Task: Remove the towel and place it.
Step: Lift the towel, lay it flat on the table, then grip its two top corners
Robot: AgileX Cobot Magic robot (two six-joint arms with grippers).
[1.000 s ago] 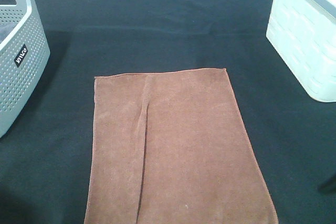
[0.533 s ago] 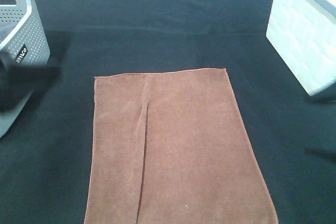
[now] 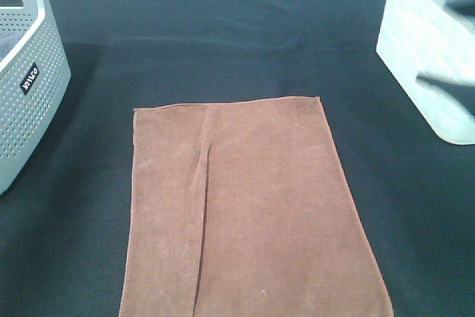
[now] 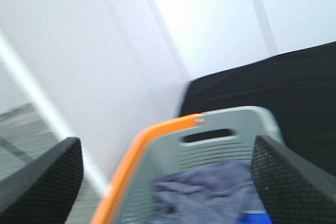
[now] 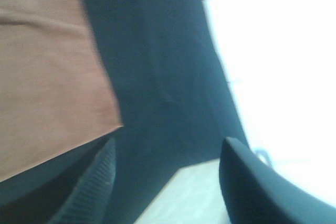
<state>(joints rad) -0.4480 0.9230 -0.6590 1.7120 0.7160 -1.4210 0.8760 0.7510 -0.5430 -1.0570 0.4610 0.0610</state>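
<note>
The rust-brown towel (image 3: 245,206) lies spread flat on the black table cloth (image 3: 223,42), with one long crease down its left half; its near end runs out of the exterior view. One corner of the towel (image 5: 47,66) shows in the right wrist view. My right gripper (image 5: 169,153) is open and empty, off that corner over the cloth. In the exterior view it is only a dark blurred streak (image 3: 445,85) in front of the white basket. My left gripper (image 4: 165,156) is open and empty, hanging over the grey basket, outside the exterior view.
A grey perforated basket (image 3: 30,87) stands at the left edge; its orange-trimmed rim (image 4: 152,140) and a blue-grey cloth (image 4: 210,187) inside show in the left wrist view. A white basket (image 3: 427,42) stands at the back right.
The left arm's dark blur over the grey basket has left the exterior view. The right arm's blur has risen from the lower right edge to the white basket. The towel has not moved.
</note>
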